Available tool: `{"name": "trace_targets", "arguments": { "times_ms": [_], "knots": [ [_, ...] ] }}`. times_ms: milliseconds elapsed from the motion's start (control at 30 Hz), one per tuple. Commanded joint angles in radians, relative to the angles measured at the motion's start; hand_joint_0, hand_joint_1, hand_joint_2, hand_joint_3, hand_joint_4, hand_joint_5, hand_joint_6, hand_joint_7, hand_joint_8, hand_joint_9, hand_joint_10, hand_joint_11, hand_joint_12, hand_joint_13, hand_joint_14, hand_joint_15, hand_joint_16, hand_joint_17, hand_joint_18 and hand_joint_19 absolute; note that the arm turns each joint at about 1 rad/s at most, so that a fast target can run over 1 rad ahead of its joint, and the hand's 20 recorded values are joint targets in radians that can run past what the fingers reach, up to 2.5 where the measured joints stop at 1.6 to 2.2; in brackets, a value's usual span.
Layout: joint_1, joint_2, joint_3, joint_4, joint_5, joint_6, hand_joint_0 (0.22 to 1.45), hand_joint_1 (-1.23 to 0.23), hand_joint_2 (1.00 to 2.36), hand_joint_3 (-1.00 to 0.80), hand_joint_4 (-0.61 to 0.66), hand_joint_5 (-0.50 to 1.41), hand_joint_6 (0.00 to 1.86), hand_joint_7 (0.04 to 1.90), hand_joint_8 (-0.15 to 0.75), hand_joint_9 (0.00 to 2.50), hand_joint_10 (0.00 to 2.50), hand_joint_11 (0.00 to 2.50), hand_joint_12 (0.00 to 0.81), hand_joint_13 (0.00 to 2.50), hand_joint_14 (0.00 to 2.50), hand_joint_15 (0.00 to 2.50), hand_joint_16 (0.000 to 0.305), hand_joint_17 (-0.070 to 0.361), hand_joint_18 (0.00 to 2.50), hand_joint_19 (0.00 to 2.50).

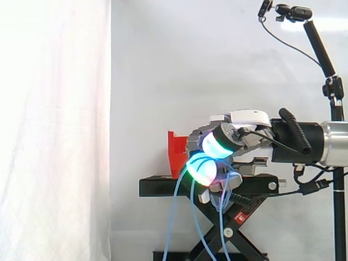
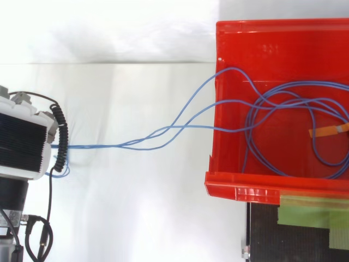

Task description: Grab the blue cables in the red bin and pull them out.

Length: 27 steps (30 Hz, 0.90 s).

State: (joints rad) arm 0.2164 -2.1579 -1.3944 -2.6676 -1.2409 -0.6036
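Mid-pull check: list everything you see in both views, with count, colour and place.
blue cables: several strands, exact count unclear; blue; coiled in the bin, running out over its wall to the hand, with loops hanging below the hand
red bin: one; red; on the stand
orange tag: one; orange; on a cable inside the bin
black stand: one; black; scissor type, under the bin
green tape: strips; green; on the stand by the bin's rim
white curtain: one; white; behind the work
camera: one; black; on a pole, upper right of the side view
hand: one; white and black, pads glowing cyan and green; curled round the cables, outside the bin
arm: one; silver and black; entering from the right in the side view
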Motion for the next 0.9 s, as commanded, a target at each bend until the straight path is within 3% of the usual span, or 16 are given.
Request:
{"name": "trace_targets", "arguments": {
  "times_ms": [0, 700, 867],
  "knots": [
    [0.000, 0.000, 0.000, 0.000, 0.000, 0.000, 0.74, -0.84, 1.00, -1.00, 0.12, 0.43, 0.94, 0.42, 0.231, 0.51, 2.50, 1.17, 0.312, 1.22, 0.47, 1.52, 0.050, 0.113, 0.80, 0.79],
    [0.000, 0.000, 0.000, 0.000, 0.000, 0.000, 0.72, -0.80, 1.00, -1.00, 0.13, 0.52, 0.80, 0.47, 0.244, 0.53, 2.50, 1.13, 0.322, 1.22, 0.47, 1.49, 0.051, 0.115, 0.80, 0.79],
    [0.000, 0.000, 0.000, 0.000, 0.000, 0.000, 0.73, -0.80, 1.00, -1.00, 0.12, 0.56, 0.86, 0.47, 0.242, 0.56, 2.50, 1.13, 0.313, 1.23, 0.45, 1.49, 0.050, 0.112, 0.80, 0.79]
  ]
}}
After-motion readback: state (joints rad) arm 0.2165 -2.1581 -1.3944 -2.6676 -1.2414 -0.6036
